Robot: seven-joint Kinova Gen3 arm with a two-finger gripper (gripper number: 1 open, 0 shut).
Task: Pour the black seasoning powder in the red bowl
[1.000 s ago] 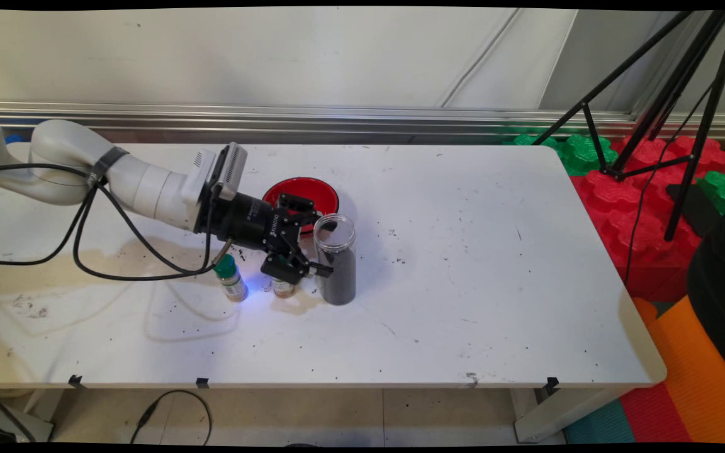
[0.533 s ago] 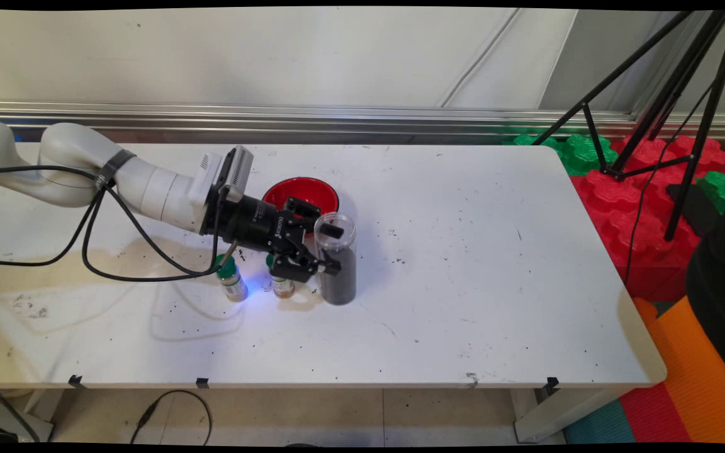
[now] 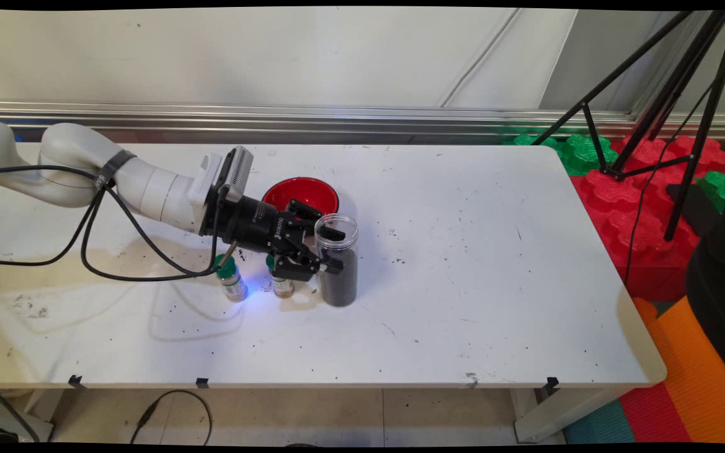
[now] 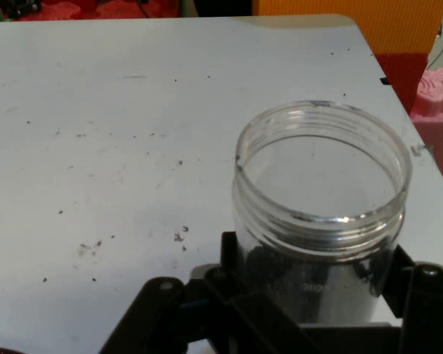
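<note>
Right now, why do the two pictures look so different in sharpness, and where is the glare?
Main view: sharp, with soft shadows beside the clear jar and under the arm on the table. Hand view: softer and grainier; the jar's rim catches a thin bright glint, and the end effector sits dark at the bottom.
</note>
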